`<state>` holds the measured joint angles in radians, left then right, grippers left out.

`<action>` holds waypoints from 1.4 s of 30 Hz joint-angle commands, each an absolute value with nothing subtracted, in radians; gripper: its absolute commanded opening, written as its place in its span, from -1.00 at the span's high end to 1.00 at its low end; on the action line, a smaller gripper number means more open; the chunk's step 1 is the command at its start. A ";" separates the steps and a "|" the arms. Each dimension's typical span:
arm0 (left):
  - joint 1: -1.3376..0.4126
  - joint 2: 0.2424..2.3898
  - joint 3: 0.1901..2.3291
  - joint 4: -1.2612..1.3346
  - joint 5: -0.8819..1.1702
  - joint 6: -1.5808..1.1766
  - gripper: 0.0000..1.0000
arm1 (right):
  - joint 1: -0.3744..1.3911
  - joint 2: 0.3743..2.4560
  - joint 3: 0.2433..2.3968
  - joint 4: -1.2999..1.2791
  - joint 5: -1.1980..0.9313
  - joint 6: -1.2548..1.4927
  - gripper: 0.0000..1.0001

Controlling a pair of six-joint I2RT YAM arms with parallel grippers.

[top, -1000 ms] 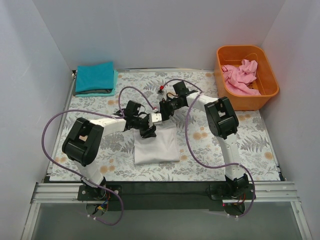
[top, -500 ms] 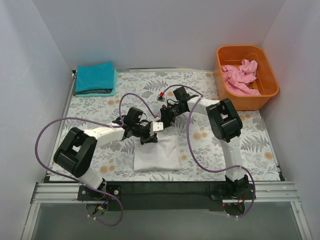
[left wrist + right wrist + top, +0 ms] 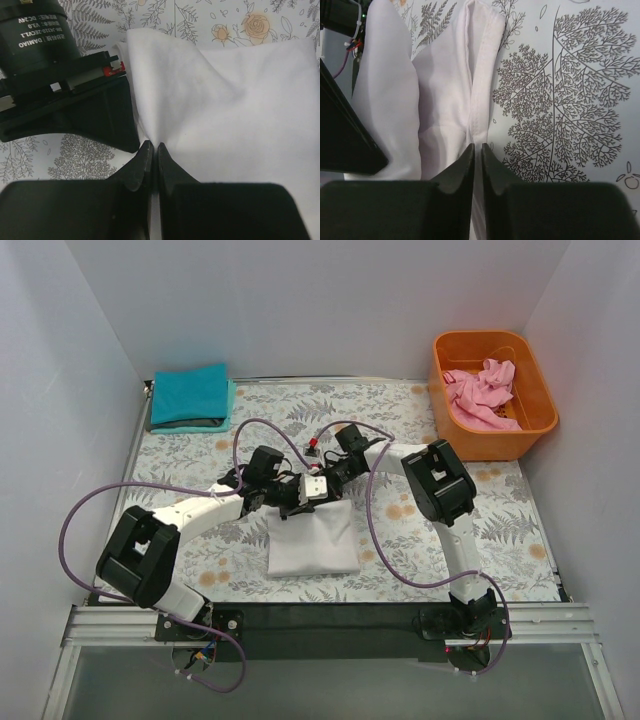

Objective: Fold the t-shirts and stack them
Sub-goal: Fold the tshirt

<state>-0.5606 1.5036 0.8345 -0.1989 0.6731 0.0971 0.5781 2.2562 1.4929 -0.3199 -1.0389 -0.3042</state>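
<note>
The white t-shirt [image 3: 313, 540] lies folded in the middle of the table, its far edge lifted between both grippers. My left gripper [image 3: 297, 496] is shut on the white cloth [image 3: 225, 110], jaws pinched on a fold [image 3: 152, 146]. My right gripper [image 3: 325, 480] is shut on the shirt's hemmed edge [image 3: 482, 75], tips meeting at the seam [image 3: 476, 148]. The teal t-shirt [image 3: 189, 396] lies folded at the back left corner. The pink t-shirt [image 3: 480, 392] is crumpled in the orange tub [image 3: 538, 405] at the back right.
The table carries a floral patterned cover [image 3: 430, 530]. White walls close in the left, back and right sides. Purple cables loop beside both arms. The right arm's body [image 3: 60, 95] sits close against the left gripper.
The right gripper has shifted nearer with the white shirt's far edge pinched. The left arm's elbow has swung left and nearer.
</note>
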 commanded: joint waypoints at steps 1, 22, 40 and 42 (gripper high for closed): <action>-0.563 1.453 0.874 -0.198 0.647 0.147 1.00 | 0.583 2.306 1.460 -0.379 -0.999 -0.341 0.74; -0.561 1.493 0.782 0.078 0.566 0.221 1.00 | 0.532 2.292 1.597 -0.429 -0.970 -0.333 0.66; -0.545 1.635 0.784 0.262 0.519 0.181 0.64 | 0.347 2.077 1.691 -0.451 -0.776 -0.253 -0.29; -0.511 1.649 0.814 0.270 0.512 0.100 0.47 | 0.321 2.011 1.664 -0.449 -0.769 -0.255 -0.29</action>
